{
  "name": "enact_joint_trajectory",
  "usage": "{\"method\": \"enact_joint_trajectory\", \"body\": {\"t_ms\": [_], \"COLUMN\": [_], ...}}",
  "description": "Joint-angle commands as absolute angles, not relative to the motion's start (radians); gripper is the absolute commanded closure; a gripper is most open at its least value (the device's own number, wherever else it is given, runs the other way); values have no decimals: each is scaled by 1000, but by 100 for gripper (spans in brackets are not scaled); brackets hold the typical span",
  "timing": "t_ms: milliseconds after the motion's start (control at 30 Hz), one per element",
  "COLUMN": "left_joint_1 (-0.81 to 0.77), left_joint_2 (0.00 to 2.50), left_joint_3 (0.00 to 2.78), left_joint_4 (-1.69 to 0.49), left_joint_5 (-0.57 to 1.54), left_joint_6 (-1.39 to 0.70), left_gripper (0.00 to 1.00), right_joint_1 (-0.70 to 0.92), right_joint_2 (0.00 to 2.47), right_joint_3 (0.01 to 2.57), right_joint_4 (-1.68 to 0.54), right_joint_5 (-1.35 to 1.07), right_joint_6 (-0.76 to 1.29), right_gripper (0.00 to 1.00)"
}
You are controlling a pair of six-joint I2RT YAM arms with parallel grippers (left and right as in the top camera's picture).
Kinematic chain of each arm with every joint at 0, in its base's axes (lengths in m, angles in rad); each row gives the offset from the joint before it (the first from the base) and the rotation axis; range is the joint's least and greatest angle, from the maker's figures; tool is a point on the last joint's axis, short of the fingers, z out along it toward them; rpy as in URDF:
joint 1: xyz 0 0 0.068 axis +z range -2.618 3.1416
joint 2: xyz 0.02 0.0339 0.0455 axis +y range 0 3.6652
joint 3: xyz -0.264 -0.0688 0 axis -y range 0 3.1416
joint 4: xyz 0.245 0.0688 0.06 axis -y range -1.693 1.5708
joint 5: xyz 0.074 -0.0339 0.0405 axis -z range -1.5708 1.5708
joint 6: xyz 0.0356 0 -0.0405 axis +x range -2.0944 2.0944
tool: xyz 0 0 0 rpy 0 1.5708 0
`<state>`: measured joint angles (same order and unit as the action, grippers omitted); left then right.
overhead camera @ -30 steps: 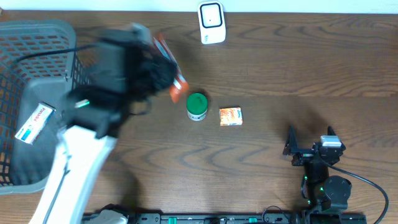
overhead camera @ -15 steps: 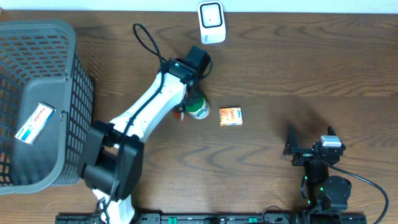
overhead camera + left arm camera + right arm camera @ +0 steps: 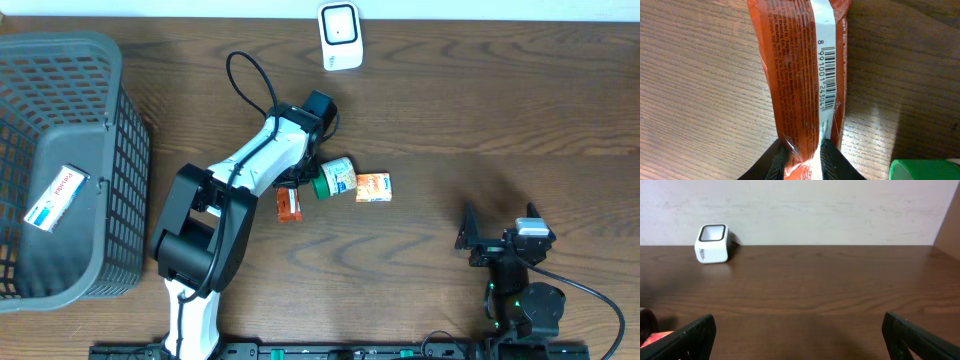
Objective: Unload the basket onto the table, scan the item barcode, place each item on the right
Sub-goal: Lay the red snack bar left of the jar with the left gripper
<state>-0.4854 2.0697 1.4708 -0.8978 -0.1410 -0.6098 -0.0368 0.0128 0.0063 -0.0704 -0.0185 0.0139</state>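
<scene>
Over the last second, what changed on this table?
The left end effector, shut on the orange packet, came down almost straight to the table, beside the green-lidded jar. The jar toppled onto its side. The scanner, basket, small orange box and open right end effector stayed put.

The orange-red foil wrapper (image 3: 790,75) carries small black print and one white stripe along it, with a black barcode on the stripe. The fingers (image 3: 780,162) of my left gripper (image 3: 802,159) are black. The wooden table (image 3: 480,120) is dark brown with a wavy grain. The round plastic bottle (image 3: 338,176) has a green cap and a pale label. The small carton box (image 3: 372,187) is orange, the cube-shaped scanner (image 3: 340,36) is white, and the plastic mesh basket (image 3: 128,150) is grey.
</scene>
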Motion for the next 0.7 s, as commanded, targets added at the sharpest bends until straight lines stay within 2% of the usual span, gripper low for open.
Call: {"method": "enact_joint_trajectory", "body": {"t_ms": [0,67,133,267,333,467,533,667], "left_joint_1": [-485,-485,-482,-467,-442,-326,-209,125], "left_joint_2": [2024,1982,1914,1708,1573,1359,1273,1176], "left_joint_3": [1475,1477,1485,1536,1583,1665,1701,1711], "left_joint_4": [-904,-911,-916,-914,-909,-876,-873,-884], "left_joint_5": [-150,-152,-151,-153,-199,-297,-317,-313], "left_joint_6": [-625,-619,-598,-519,-496,-458,-452,-482], "left_gripper": [74,72,61,22,14,11,11,10], "right_joint_1": [-34,-34,-34,-34,-34,-34,-34,-33], "right_joint_2": [9,9,9,9,9,9,9,9], "right_joint_3": [6,6,6,6,6,6,6,6], "right_joint_4": [-75,-75,-75,-75,-75,-75,-75,-75], "right_joint_5": [-16,-16,-16,-16,-16,-16,-16,-16], "right_joint_6": [21,21,21,21,21,21,21,21], "right_gripper": [1,1,1,1,1,1,1,1]}}
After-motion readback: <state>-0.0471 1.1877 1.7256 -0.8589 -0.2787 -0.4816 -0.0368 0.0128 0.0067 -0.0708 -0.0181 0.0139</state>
